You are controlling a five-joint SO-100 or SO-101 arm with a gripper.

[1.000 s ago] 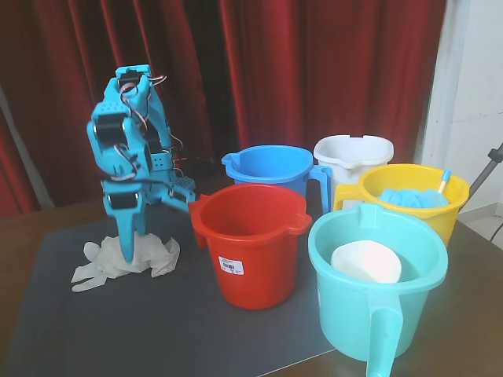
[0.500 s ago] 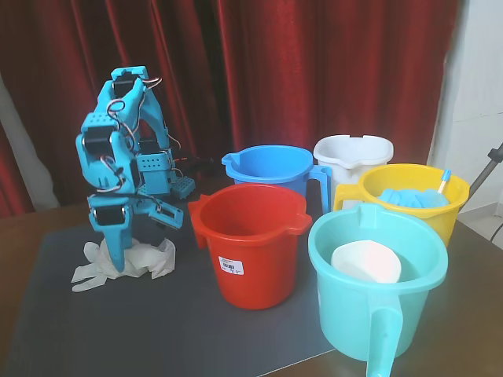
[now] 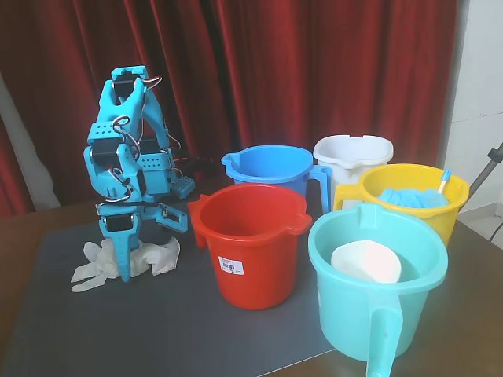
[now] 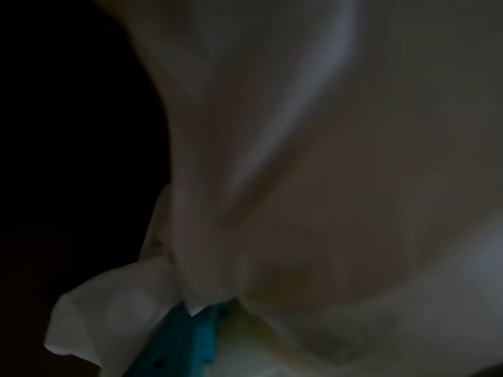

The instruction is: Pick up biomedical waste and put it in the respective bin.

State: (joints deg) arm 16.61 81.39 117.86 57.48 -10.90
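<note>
The bench (image 3: 31, 236) carries a dark grey mat (image 3: 118, 330) bearing white gloves (image 3: 98, 263), five plastic buckets and the arm's base.

The fixed view is standing in front of the table, slightly raised, looking across at the red curtain (image 3: 314, 71), with the arm (image 3: 126, 165) sitting at nine o'clock and the buckets (image 3: 251, 243) spreading toward four o'clock. The wrist view is pressing very close against the white gloves (image 4: 330, 173), dim and blurred. Both views are sharing those gloves (image 3: 98, 263).
</note>
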